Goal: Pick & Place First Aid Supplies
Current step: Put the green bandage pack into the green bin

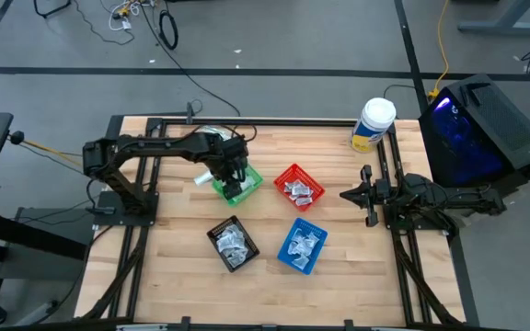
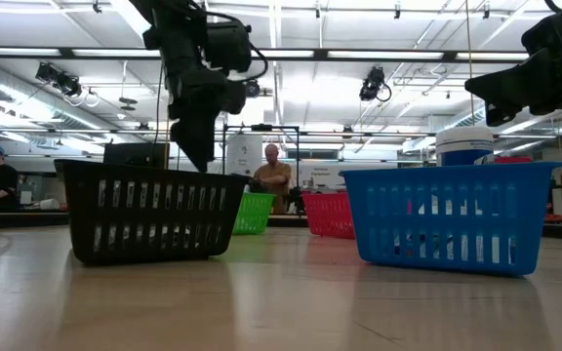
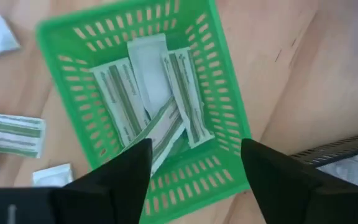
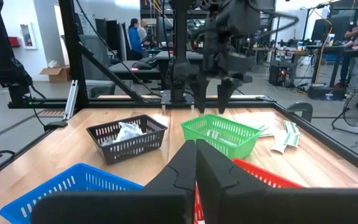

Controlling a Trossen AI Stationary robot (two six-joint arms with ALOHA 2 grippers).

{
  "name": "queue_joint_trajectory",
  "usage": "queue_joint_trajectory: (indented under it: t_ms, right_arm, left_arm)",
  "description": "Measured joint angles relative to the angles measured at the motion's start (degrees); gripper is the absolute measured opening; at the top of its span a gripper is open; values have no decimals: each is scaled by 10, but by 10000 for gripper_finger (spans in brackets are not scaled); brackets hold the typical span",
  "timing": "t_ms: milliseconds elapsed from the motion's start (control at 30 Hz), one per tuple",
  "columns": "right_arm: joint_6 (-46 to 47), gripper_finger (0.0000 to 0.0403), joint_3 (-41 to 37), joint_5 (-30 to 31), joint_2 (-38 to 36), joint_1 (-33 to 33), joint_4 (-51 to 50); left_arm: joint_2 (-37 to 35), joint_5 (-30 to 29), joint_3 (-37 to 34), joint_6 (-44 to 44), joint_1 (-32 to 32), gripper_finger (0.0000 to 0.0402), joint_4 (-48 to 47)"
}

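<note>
The green basket [image 1: 238,184] [image 3: 219,81] stands left of the table's middle. In it lie several long pale-green and white strips [image 3: 148,93] of the first aid supplies, one slanting [image 3: 163,134] across the others. My left gripper [image 3: 194,152] [image 4: 210,102] hangs open just above this basket, pointing steeply down, with nothing between its fingers. More packets [image 3: 11,132] [image 4: 284,137] lie flat on the table beside the basket. My right gripper [image 1: 346,195] [image 4: 196,149] waits shut and level at the table's right side.
A red basket [image 1: 298,187], a blue basket [image 1: 302,245] and a black basket [image 1: 233,244] hold wrapped sachets in the table's middle and near part. A white-lidded tub [image 1: 373,124] stands at the far right. People stand in the room beyond the table.
</note>
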Motion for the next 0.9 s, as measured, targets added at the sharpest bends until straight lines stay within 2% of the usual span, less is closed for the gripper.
queue_joint_trajectory:
  t_ms: [200,533,767,900]
  right_arm:
    - [0,13,0,0,0,0,0]
    - [0,13,0,0,0,0,0]
    - [0,13,0,0,0,0,0]
    - [0,13,0,0,0,0,0]
  left_arm:
    - [-39,-18,1,-1,27,254,-5]
    - [-65,-32,0,4,87,248,-81]
    - [-65,-107,0,4,107,249,-124]
    - [-71,-122,-15,5,115,265,-143]
